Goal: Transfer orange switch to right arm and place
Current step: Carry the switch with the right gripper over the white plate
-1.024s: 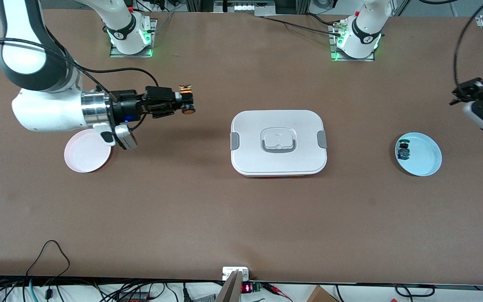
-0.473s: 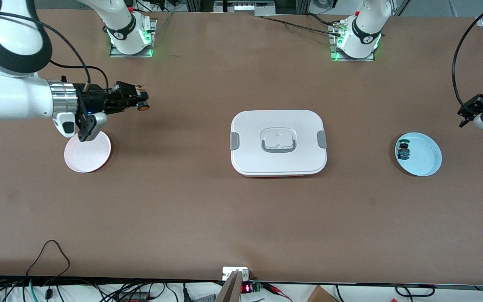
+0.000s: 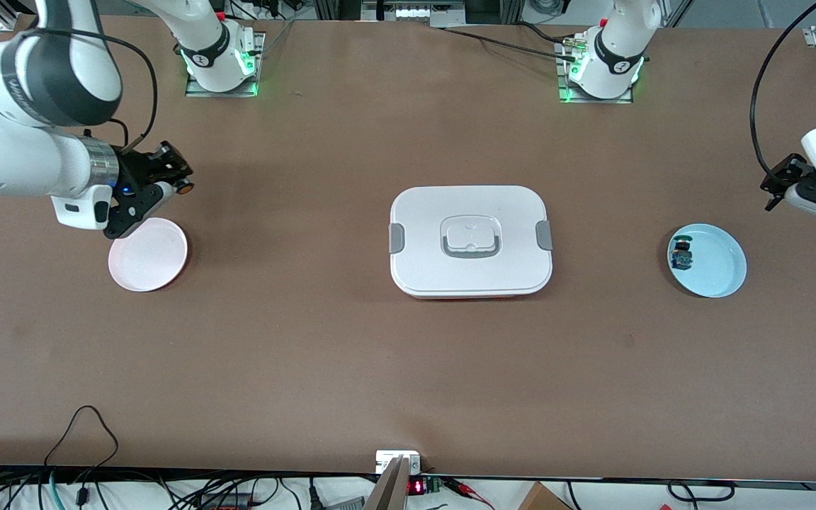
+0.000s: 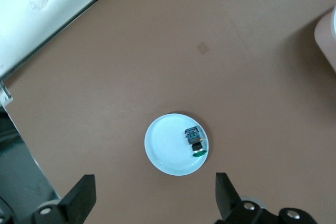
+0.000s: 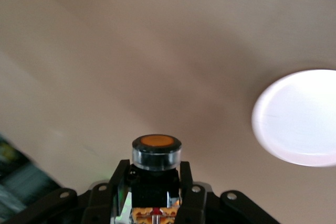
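brown table (image 3: 351, 368) | blue plate (image 3: 723, 273): green-capped part (image 3: 681, 256) | right gripper (image 3: 180, 185) clamps orange switch (image 3: 184, 187)

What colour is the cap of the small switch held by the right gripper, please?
Orange, clearest in the right wrist view.

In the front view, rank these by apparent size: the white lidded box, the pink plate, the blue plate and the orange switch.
Largest to smallest:
1. white lidded box
2. pink plate and blue plate: these look about the same, so I will not rank them
3. orange switch, tiny, held in the right gripper above the table beside the pink plate
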Action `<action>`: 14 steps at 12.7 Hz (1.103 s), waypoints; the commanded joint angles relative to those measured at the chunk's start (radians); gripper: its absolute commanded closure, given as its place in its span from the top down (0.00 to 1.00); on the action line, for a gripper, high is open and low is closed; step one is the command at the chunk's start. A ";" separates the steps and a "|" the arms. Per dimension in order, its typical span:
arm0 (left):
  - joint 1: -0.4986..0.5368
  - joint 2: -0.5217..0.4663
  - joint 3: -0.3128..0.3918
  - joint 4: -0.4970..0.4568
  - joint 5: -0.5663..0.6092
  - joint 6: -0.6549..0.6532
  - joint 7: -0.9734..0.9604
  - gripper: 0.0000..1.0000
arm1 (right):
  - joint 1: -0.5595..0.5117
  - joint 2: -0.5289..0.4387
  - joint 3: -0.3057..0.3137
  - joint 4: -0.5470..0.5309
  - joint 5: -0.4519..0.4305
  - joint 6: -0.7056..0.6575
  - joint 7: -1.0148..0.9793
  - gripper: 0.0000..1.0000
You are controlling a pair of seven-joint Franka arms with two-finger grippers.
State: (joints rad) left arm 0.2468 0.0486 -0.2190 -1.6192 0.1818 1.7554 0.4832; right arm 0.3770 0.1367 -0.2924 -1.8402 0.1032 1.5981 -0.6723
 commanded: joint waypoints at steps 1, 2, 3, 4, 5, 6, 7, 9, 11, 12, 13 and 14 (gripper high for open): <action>-0.015 -0.056 0.056 -0.054 -0.097 -0.022 -0.180 1.00 | -0.009 -0.043 0.004 -0.131 -0.115 0.165 -0.218 0.04; -0.015 -0.053 0.070 -0.054 -0.125 -0.025 -0.230 1.00 | -0.023 -0.042 0.004 -0.164 -0.153 0.233 -0.298 0.04; -0.015 -0.049 0.090 -0.054 -0.131 -0.014 -0.251 1.00 | -0.027 -0.039 0.004 -0.200 -0.199 0.297 -0.366 0.04; -0.017 -0.049 0.098 -0.054 -0.130 0.007 -0.264 1.00 | -0.029 -0.036 0.004 -0.229 -0.238 0.353 -0.421 0.04; -0.014 -0.056 0.114 -0.057 -0.152 0.009 -0.285 1.00 | -0.039 -0.035 0.004 -0.258 -0.270 0.415 -0.473 0.04; -0.015 -0.065 0.131 -0.060 -0.191 0.004 -0.314 1.00 | -0.055 -0.034 0.004 -0.276 -0.284 0.462 -0.522 0.04; -0.018 -0.085 0.132 -0.080 -0.193 -0.008 -0.365 1.00 | -0.073 -0.029 0.004 -0.299 -0.287 0.517 -0.582 0.04; -0.043 -0.119 0.132 -0.123 -0.193 -0.057 -0.527 1.00 | -0.118 0.009 0.004 -0.321 -0.287 0.623 -0.712 0.07; -0.047 -0.128 0.122 -0.131 -0.189 -0.103 -0.606 1.00 | -0.142 0.050 0.004 -0.324 -0.287 0.698 -0.812 0.07; -0.046 -0.128 0.119 -0.131 -0.189 -0.115 -0.642 1.00 | -0.148 0.066 0.006 -0.324 -0.287 0.715 -0.838 0.07; -0.046 -0.127 0.119 -0.128 -0.189 -0.119 -0.650 1.00 | -0.162 0.086 0.004 -0.324 -0.287 0.726 -0.857 0.07; -0.046 -0.128 0.118 -0.126 -0.189 -0.122 -0.652 1.00 | -0.182 0.105 0.006 -0.326 -0.286 0.755 -0.877 0.07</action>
State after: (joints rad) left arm 0.2032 -0.0540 -0.1053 -1.7248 0.0042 1.6423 -0.1415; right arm 0.2287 0.2158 -0.2960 -2.1619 -0.1691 2.3095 -1.5008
